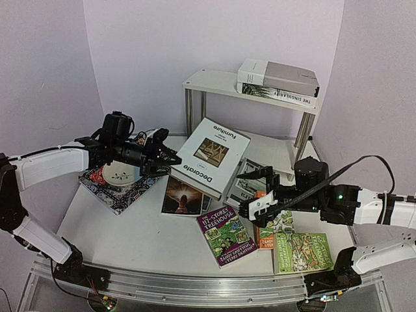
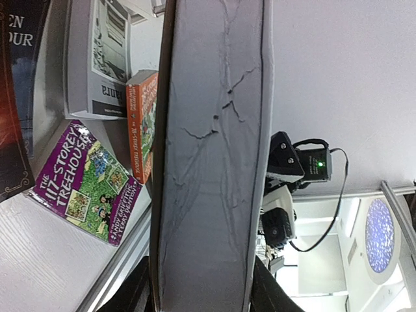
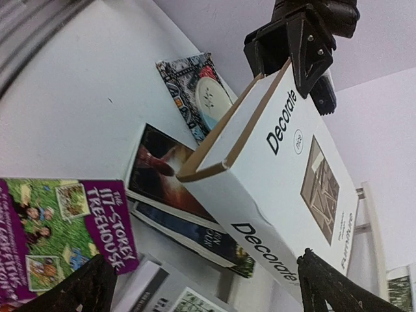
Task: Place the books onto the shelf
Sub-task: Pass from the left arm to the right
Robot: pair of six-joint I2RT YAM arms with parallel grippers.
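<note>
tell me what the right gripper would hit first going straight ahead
Probably the big white book that the left gripper holds tilted up, straight ahead of the right gripper; depth is unclear.

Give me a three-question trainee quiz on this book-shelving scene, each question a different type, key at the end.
1. True or false: the left pincer grips the white Decorate book by its edge.
2. Fill in: the right pincer has its jaws ____.
3. The purple Treehouse book is: A flat on the table; B standing upright; C in the right pincer.
Key: 1 true; 2 open; 3 A.
</note>
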